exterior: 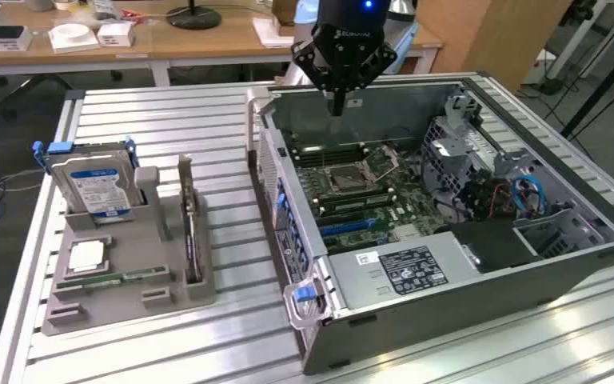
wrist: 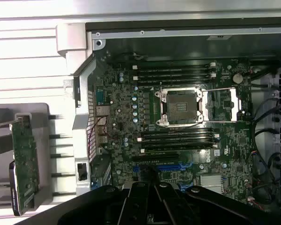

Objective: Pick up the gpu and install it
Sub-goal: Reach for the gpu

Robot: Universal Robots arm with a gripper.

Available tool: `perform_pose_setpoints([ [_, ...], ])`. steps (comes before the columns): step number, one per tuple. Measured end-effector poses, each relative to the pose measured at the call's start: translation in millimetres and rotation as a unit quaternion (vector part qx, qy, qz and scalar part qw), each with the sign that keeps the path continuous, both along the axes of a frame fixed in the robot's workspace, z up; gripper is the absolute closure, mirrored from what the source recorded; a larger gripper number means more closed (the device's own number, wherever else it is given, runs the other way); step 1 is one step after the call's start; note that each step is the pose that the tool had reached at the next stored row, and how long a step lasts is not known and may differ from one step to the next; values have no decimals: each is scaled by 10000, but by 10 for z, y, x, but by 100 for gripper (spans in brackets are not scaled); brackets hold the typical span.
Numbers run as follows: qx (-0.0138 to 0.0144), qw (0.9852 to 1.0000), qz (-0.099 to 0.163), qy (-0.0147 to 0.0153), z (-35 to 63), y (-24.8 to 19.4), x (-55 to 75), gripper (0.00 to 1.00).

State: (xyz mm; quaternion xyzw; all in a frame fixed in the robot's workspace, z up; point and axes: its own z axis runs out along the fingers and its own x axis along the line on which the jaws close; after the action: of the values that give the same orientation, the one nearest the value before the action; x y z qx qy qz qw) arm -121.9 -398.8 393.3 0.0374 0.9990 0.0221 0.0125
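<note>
Table (exterior: 179,112) carrying an open computer case (exterior: 446,320), with the gpu (exterior: 191,240) in a grey holder (exterior: 125,308) alongside.
The gpu stands on edge: probably light, stiff and fragile, best taken by its board edges. The gripper (exterior: 336,110) hangs straight down over the case, fingers (exterior: 335,102) together, holding nothing.

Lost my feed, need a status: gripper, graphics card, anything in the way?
Gripper shut, empty, over open case. Graphics card upright in gray holder, untouched. Hard drive stands in same holder.
</note>
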Motion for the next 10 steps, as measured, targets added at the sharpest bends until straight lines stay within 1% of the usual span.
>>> perform_pose_setpoints([
  [10,0,10000,0,0,0,0,-14,89],
])
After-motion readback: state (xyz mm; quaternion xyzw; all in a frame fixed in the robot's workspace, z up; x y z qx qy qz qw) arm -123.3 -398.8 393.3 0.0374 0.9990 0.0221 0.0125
